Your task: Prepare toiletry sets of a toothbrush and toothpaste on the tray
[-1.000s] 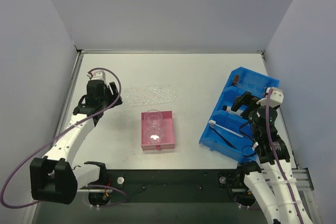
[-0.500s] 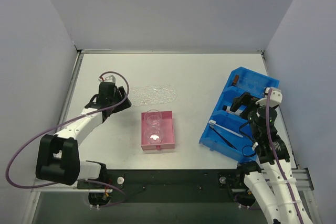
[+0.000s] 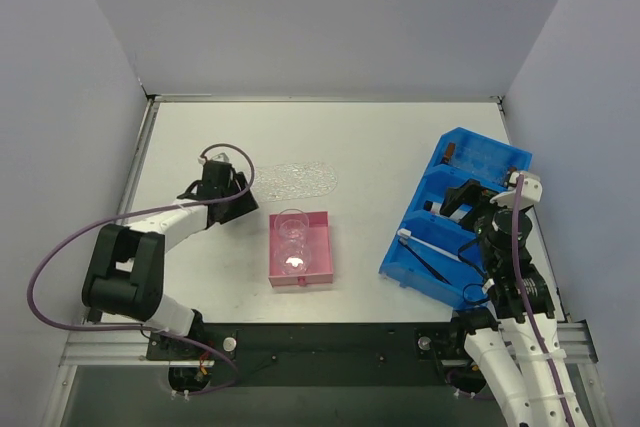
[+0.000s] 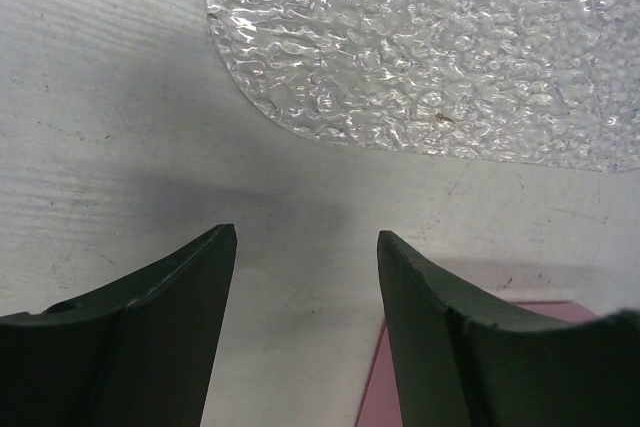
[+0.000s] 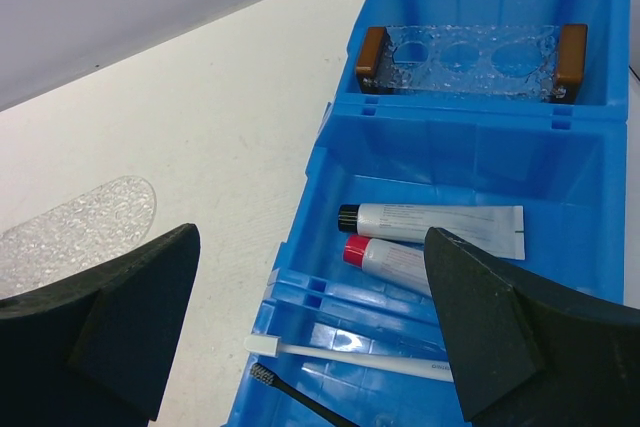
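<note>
Tray (image 3: 295, 179) flat on the bench (image 3: 400, 137)
Left claw (image 4: 306, 232), spread and empty, hovers near the tray's left end; right claw (image 5: 311, 232), spread wide, hangs well to the tray's right.

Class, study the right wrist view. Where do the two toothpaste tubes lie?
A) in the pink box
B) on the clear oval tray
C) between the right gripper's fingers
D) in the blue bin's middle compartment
D: both toothpaste tubes lie side by side in the middle compartment of the blue bin, one compartment beyond the toothbrushes.
</note>
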`<state>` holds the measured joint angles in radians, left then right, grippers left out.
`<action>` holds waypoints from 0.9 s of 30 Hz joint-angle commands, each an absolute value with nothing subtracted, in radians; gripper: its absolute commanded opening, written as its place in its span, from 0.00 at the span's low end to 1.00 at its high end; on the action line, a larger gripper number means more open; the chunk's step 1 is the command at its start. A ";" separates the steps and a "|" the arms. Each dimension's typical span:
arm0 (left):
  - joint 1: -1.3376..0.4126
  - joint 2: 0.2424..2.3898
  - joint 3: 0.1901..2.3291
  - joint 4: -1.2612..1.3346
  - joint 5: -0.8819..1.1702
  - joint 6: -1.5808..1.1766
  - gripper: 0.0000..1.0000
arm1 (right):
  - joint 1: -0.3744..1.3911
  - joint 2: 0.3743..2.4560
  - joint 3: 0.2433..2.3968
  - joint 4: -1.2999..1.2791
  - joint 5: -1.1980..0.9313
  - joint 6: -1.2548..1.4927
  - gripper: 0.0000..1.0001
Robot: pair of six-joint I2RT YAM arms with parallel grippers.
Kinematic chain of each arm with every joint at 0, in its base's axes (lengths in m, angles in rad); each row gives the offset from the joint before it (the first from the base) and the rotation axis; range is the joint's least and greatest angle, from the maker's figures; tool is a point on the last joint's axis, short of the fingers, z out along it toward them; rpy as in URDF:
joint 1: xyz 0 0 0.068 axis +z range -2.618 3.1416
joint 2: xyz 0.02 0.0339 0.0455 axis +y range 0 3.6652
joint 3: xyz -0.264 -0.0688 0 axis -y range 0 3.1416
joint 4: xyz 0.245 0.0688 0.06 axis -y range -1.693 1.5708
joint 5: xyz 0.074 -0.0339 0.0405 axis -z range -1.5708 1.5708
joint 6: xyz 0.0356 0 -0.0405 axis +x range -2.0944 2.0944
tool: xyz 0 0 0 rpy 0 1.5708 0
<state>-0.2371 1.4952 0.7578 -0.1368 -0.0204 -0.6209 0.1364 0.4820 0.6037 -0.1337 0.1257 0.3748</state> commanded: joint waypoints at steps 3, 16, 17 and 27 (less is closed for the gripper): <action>-0.242 1.558 0.788 -0.040 -0.011 -0.627 0.71 | 0.135 0.476 0.591 -0.114 0.127 0.393 0.89; -0.244 1.632 0.821 0.040 -0.008 -0.611 0.79 | 0.133 0.469 0.597 -0.115 0.133 0.390 0.89; -0.242 1.640 0.824 0.040 -0.008 -0.609 0.79 | 0.133 0.471 0.597 -0.115 0.132 0.390 0.89; -0.242 1.686 0.850 0.078 0.000 -0.584 0.78 | 0.133 0.462 0.594 -0.123 0.130 0.391 0.88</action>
